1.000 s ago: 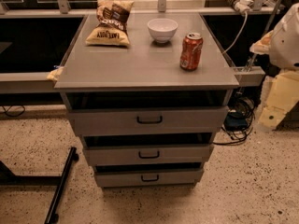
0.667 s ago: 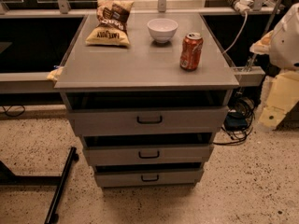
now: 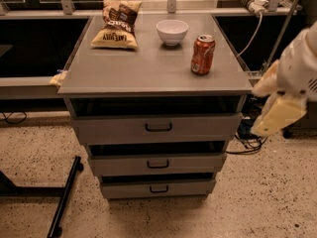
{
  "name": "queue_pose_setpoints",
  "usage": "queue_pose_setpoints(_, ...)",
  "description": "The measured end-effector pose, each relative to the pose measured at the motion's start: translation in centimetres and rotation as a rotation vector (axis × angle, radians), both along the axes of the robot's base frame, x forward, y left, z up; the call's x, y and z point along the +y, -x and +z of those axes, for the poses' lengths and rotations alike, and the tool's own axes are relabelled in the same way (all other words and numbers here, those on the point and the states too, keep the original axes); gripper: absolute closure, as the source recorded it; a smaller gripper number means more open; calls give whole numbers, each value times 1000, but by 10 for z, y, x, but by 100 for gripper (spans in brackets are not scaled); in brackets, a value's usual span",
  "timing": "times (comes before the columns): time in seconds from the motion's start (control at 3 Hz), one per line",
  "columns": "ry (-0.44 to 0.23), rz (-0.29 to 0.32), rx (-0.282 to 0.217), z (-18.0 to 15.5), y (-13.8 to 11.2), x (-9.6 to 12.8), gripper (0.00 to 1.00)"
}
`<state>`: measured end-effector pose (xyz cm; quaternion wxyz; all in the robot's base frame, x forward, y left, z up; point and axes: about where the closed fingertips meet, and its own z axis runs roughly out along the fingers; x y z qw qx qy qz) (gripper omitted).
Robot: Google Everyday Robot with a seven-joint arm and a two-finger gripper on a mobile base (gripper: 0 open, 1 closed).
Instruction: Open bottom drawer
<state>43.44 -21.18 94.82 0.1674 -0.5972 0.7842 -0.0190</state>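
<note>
Gripper [image 3: 258, 111] hangs off the worktop's [image 3: 148, 66] right edge; I cannot tell its grip. The bottom drawer [image 3: 124, 189], stiff metal, should pull by its loop handle [image 3: 159, 188].

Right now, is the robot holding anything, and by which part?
Nothing is held. The gripper hangs in the air to the right, apart from the thin grey metal bottom drawer and its small black loop handle.

Grey table [image 3: 143, 68], flat top, stands on a speckled floor [image 3: 257, 207]. Chip bag [image 3: 117, 25] stands upright at back left. White bowl [image 3: 172, 31] sits upright at back centre, apart from the bag. Red soda can [image 3: 203, 54] stands upright right of centre, near the bowl, not touching. Hand [image 3: 275, 108] hangs off the table's right side, past the edge.
</note>
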Motion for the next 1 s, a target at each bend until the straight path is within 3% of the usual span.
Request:
queue_pose_setpoints(0.33, -139, 7, 46, -76, 14, 21, 65)
queue_pose_setpoints(0.67, -277, 18, 127, -175, 25, 46, 88)
queue_pose_setpoints(1.0, -403, 19, 244, -286, 34, 83, 100)
